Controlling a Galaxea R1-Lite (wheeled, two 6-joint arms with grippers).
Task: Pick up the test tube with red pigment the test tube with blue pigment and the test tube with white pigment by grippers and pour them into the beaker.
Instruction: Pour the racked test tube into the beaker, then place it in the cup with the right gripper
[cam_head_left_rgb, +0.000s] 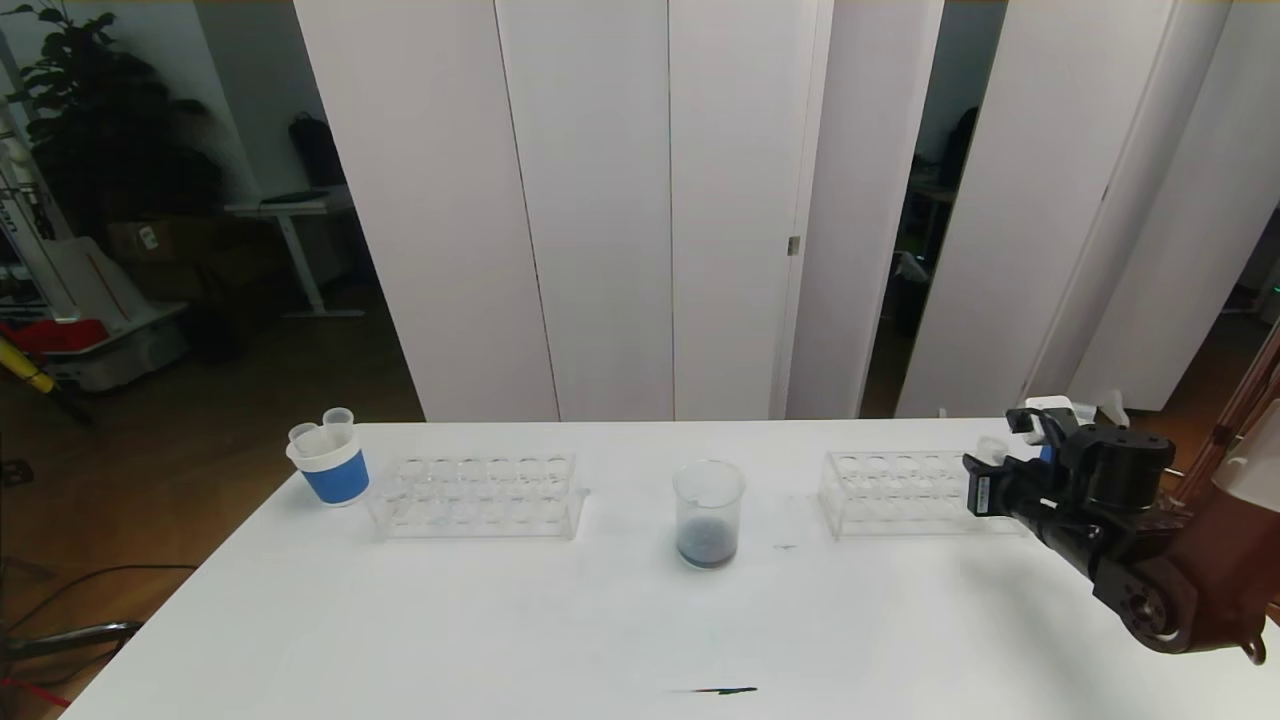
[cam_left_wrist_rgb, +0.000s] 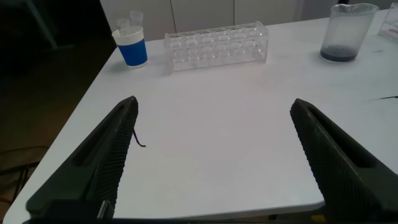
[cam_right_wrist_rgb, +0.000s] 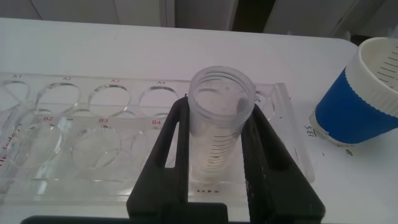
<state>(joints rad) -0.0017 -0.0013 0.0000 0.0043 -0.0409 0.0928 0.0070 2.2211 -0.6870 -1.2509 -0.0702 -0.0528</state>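
The right end effector (cam_right_wrist_rgb: 214, 165), at the far right of the tabletop (cam_head_left_rgb: 500, 620) over the right rack (cam_right_wrist_rgb: 81, 143), is closed on 1 clear tube (cam_right_wrist_rgb: 221, 115) that looks empty. The beaker (cam_head_left_rgb: 709, 513) stands at the centre with dark liquid. Next, I think, this tube must be set down. The left end effector (cam_left_wrist_rgb: 211, 162) hangs wide open, holding nothing.

The robot's right arm reaches in from the right edge of the head view, its dark forearm angled forward and toward the left, the wrist bent so that the right gripper (cam_head_left_rgb: 985, 470) points leftward, low over the far right part of the work surface. In the right wrist view its two black fingers (cam_right_wrist_rgb: 171, 155) stand closed against the sides of a clear tube (cam_right_wrist_rgb: 221, 118), which sits upright between them. The left gripper (cam_left_wrist_rgb: 214, 155) hovers spread wide, its ribbed dark fingers (cam_left_wrist_rgb: 112, 155) far apart with nothing between them.
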